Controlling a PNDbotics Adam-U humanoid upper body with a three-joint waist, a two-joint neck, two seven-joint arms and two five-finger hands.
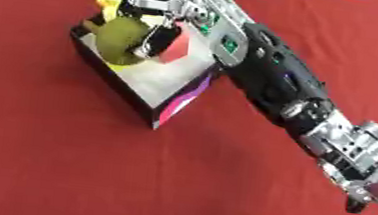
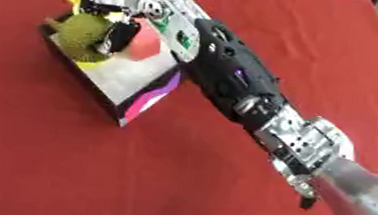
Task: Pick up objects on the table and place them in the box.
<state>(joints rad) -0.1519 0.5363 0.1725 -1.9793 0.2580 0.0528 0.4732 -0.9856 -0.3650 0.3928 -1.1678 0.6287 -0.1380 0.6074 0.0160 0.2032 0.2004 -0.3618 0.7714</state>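
Right robot hand [image 1: 154, 13] is reaching over the box [image 1: 136, 101], its arm coming in from the lower right across the red counter [image 1: 46, 155]. Its dark fingers are curled around a green rough ball-like object [image 1: 116, 39], so I judge it is gripping this object — the object is at the far left part of the box, and I cannot tell if it already rests on the box floor or is held above it. The left robot hand shows in no view.

About progress: the box already holds a red block [image 1: 177, 48], just beside the green object and partly under the hand, and something small and yellow [image 1: 108, 4] shows at the far corner of the box. On the counter outside the box I see no other loose object, so the task seems near its end — what is left, as far as I can judge, is to lower the object if it is not down yet, open the fingers and draw the hand out.

In the way there is little. The red block lies close to the fingers, and the box wall is near the wrist, so lifting out could touch them
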